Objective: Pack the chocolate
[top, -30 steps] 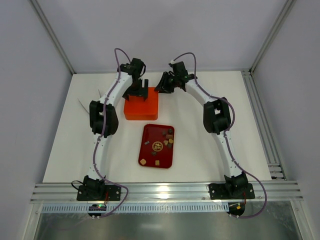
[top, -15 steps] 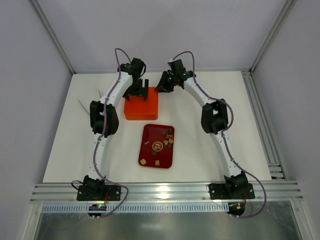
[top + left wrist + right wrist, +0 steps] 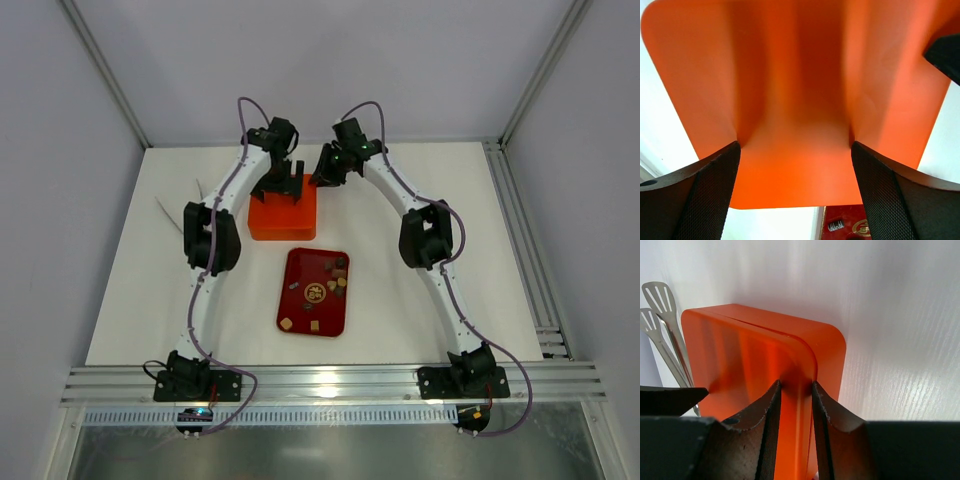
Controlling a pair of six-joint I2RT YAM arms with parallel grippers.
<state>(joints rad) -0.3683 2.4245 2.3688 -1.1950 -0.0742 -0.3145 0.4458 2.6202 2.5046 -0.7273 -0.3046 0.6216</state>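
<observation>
Overhead camera: an orange box on a white table, both arms bent in over its far side. Above the box's far edge, the left gripper; at the box's far right corner, the right gripper, both too small here to judge how far open. Just nearer than the box, a dark red tray carrying the chocolate: small dark brown, tan and cream pieces lying loose, all apart from the box. Well to the left of the box, pale tongs flat on the table. Left wrist camera, by contrast, nearly all orange: the box's smooth surface close up, with the left gripper spread wide and its two black fingers at either side of the frame, orange showing right across the gap. Nothing clamped between them; contact with the box not possible to tell. Below the box's near edge in this view, a sliver of the tray with two of the pieces. Right wrist camera, alone in showing this: the right gripper nearly closed, its fingers at the edge of the box's closed lid near a rounded corner. Also only here: a fine line running along the box's top edge, and the slotted heads of the tongs beside the box, at the frame's left.
</observation>
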